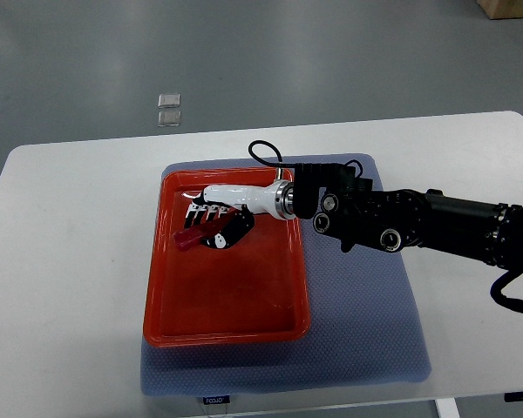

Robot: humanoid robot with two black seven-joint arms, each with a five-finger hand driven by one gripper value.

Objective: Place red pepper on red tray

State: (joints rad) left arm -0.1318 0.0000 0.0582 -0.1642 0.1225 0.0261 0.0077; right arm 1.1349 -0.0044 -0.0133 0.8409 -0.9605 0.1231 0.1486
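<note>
Grey floor; white table; blue mat under red tray.

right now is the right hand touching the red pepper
Touching: the top view shows the right hand over the red tray with its fingers curled around the red pepper.
</note>
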